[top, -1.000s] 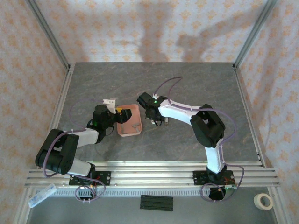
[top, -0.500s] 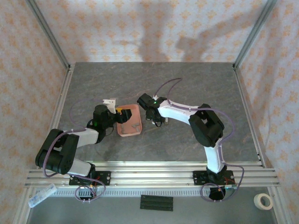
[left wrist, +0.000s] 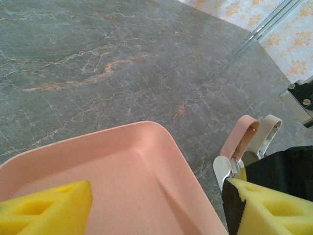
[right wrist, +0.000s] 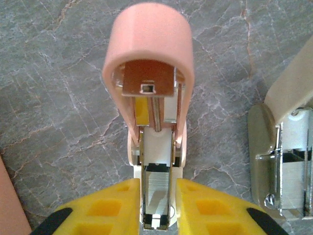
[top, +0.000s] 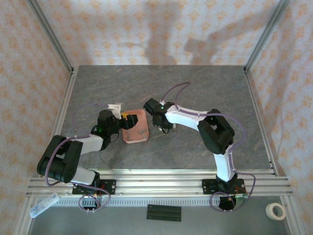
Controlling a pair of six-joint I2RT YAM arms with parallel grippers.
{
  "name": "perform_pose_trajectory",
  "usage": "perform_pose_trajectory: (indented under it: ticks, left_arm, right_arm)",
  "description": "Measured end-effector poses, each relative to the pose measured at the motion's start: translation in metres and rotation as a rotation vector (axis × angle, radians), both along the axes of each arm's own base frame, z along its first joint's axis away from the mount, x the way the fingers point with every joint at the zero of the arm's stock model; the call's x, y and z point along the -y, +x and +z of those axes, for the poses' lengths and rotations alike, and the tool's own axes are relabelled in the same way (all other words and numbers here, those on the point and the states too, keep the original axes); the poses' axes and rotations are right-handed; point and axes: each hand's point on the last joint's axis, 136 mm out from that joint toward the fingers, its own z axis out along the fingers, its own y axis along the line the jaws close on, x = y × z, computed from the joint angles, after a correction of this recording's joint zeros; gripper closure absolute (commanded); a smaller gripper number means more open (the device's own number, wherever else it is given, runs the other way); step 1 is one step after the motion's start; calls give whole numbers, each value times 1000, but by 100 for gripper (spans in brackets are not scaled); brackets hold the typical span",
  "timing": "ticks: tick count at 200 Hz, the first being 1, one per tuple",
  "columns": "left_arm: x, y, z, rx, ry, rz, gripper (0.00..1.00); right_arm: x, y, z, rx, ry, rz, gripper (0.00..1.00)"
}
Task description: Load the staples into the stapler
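The stapler [right wrist: 146, 29] lies open on the grey table, its pink lid swung up and away from me. A grey block of staples [right wrist: 156, 188] sits in its metal channel. My right gripper [right wrist: 157, 205] stands just open. Its yellow fingers [right wrist: 105, 208] flank the channel closely and hold nothing. From above, the right gripper [top: 163, 126] is just right of the salmon-pink tray [top: 139, 117]. My left gripper [left wrist: 156, 210] is open over the tray's [left wrist: 146, 132] far part, one finger [left wrist: 49, 205] above its floor and the other outside the rim.
A second opened stapler with a beige lid [right wrist: 281, 147] lies close to the right of the pink one. It also shows in the left wrist view [left wrist: 269, 129]. The table's aluminium frame rails [top: 146, 178] run along the near edge.
My right gripper's fingers have parted a little. Both arms and the tray stay where they were.
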Motion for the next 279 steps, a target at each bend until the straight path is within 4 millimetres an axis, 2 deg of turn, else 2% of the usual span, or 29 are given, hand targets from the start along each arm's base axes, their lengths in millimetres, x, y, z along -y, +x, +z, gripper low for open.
perform_pose_trajectory:
  ticks: [47, 90, 126, 168, 195, 213, 253, 279]
  left_arm:
    - [0, 0, 0, 0, 0, 0, 28]
    - [0, 0, 0, 0, -1, -2, 28]
    - [1, -1, 0, -2, -2, -7, 31]
    - [3, -1, 13, 5, 4, -7, 33]
    - [18, 2, 34, 31, 1, -45, 33]
    - [28, 0, 40, 27, 10, -73, 33]
    - [52, -7, 44, -15, 71, -153, 33]
    - [74, -6, 67, 5, 112, -235, 33]
  right_arm:
    - [0, 1, 6, 7, -2, 5, 70]
    - [5, 4, 28, 51, 51, -6, 70]
    - [12, 8, 34, 83, 89, -20, 70]
    - [24, -3, 47, 143, 143, 2, 68]
    - [40, 1, 66, 208, 218, -5, 68]
    - [51, 8, 76, 252, 267, -13, 67]
    - [70, 10, 77, 287, 349, -7, 66]
    - [84, 15, 78, 291, 401, -7, 65]
